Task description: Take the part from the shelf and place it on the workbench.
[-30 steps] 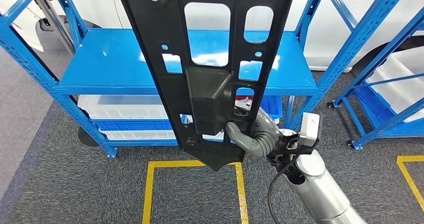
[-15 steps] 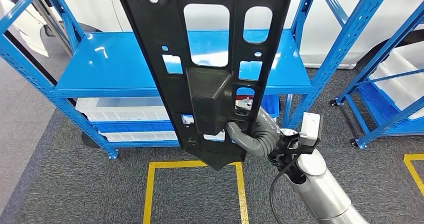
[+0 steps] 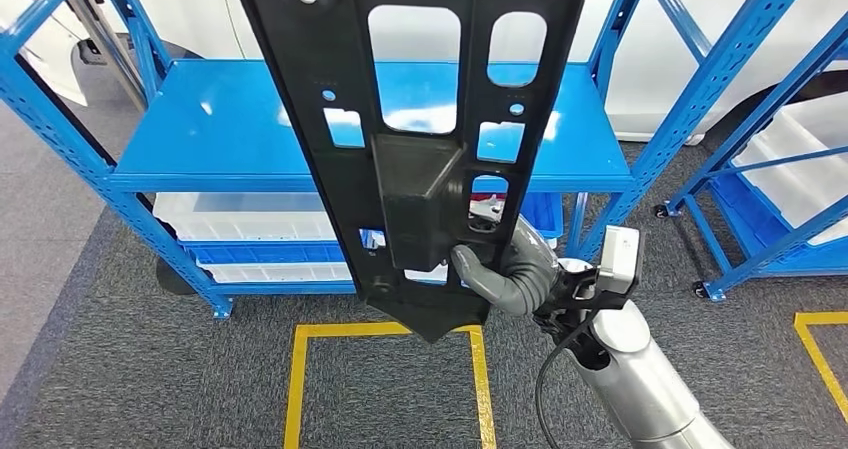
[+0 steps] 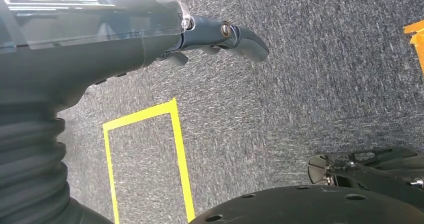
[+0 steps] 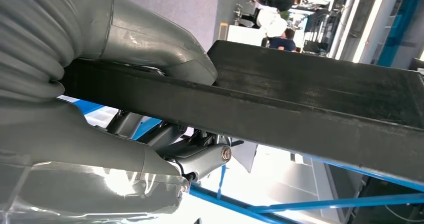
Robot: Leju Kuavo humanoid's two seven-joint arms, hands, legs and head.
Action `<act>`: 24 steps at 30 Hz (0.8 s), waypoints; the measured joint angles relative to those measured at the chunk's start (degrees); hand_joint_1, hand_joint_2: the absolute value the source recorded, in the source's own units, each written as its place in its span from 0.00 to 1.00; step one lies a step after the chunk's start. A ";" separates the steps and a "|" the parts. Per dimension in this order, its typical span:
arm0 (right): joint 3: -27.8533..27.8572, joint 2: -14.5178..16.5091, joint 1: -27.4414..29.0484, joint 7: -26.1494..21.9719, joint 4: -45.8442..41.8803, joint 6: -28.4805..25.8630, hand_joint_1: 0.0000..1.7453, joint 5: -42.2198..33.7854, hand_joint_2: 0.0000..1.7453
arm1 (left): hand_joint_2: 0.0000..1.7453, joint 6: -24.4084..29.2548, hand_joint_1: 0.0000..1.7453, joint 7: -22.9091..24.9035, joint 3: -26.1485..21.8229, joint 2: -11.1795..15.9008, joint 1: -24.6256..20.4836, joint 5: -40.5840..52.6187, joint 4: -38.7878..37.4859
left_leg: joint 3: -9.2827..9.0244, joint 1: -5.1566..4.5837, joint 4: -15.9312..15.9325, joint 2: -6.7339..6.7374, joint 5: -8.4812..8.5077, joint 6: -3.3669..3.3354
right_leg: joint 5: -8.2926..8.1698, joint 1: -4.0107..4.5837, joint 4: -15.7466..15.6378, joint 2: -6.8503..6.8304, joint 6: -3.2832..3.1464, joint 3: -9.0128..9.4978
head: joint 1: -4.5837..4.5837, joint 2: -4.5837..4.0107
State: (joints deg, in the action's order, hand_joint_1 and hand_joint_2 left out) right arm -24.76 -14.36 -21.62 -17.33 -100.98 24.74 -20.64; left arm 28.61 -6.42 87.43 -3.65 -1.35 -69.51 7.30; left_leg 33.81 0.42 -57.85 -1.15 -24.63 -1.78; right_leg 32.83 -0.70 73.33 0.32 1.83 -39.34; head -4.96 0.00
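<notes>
From the head we look forward and down at the shelf; our wrist cameras sit close — left faces carpet, right shares the shelf.

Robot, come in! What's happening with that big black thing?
Right hand grips black part, held upright. Left hand holds nothing, hanging over carpet. Blue shelf ahead.

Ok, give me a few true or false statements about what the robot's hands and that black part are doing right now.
1. The right hand grips the black part near its lower end. True.
2. The left hand also holds the part. False: it holds nothing and hangs over grey carpet.
3. The part lies flat on the blue shelf. False: it is held upright in front of the shelf.
4. Yellow tape marks the floor below the part. True.
</notes>
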 joint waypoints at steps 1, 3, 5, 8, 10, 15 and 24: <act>0.00 0.00 -0.02 0.00 0.00 0.00 1.00 0.01 1.00 | 1.00 0.00 0.00 0.00 0.00 0.00 0.00 0.00 0.00 | -0.04 0.01 -0.09 -0.04 -0.05 0.08 | -2.22 -0.11 -3.43 -0.01 -0.02 1.60 | 0.00 0.00; 0.00 0.00 -0.08 0.00 0.00 0.00 1.00 0.01 1.00 | 1.00 0.00 0.00 0.00 0.00 -0.01 0.00 0.00 0.00 | -0.04 -0.04 -0.27 -0.14 -0.19 0.41 | -5.52 -0.06 -11.49 0.00 -0.34 5.46 | 0.00 0.00; 0.00 0.00 -0.12 -0.01 0.00 0.00 1.00 -0.02 1.00 | 1.00 0.00 0.00 0.00 0.00 -0.01 -0.01 -0.01 0.00 | 0.00 -0.17 -0.34 -0.21 -0.21 0.97 | -6.11 0.24 -14.85 0.08 -0.94 6.96 | 0.01 0.00; 0.00 -0.02 -0.15 -0.01 0.00 0.00 1.00 -0.02 1.00 | 1.00 0.00 0.00 -0.01 0.00 0.04 0.00 -0.02 0.00 | 0.10 -0.35 -0.42 -0.20 -0.36 1.99 | -6.33 0.11 -15.37 0.09 -2.11 6.88 | 0.00 0.00; 0.00 -0.01 -0.16 -0.01 -0.01 0.00 1.00 -0.03 1.00 | 1.00 0.00 0.00 -0.01 0.00 0.10 -0.05 -0.02 0.00 | 1.56 -0.41 -3.67 -0.14 -2.60 2.45 | -6.66 -0.16 -15.84 -0.03 -2.84 7.01 | 0.00 0.00; 0.00 0.00 -0.07 0.00 0.00 0.00 1.00 -0.03 1.00 | 1.00 0.00 0.00 -0.07 0.00 0.11 -0.52 -0.03 0.00 | 7.55 -0.30 -16.84 -0.11 -7.04 2.72 | -6.58 0.44 -15.74 -0.23 -3.39 7.15 | 0.00 0.00; 0.00 -0.01 -0.13 0.00 -0.01 0.00 1.00 -0.01 1.00 | 1.00 0.00 0.00 0.01 0.00 0.07 -0.01 0.00 0.00 | -0.31 -0.39 -0.01 -0.14 -0.21 0.39 | -5.13 0.86 -14.45 0.14 -1.60 7.02 | 0.00 0.00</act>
State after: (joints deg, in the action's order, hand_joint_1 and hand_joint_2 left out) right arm -24.76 -14.37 -21.75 -17.33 -100.99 24.74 -20.65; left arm 28.61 -6.41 87.43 -3.58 -1.36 -69.51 7.30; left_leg 33.51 0.03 -57.86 -1.28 -24.84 -1.39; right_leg 27.70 0.16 58.88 0.47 0.23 -32.31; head -4.96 0.00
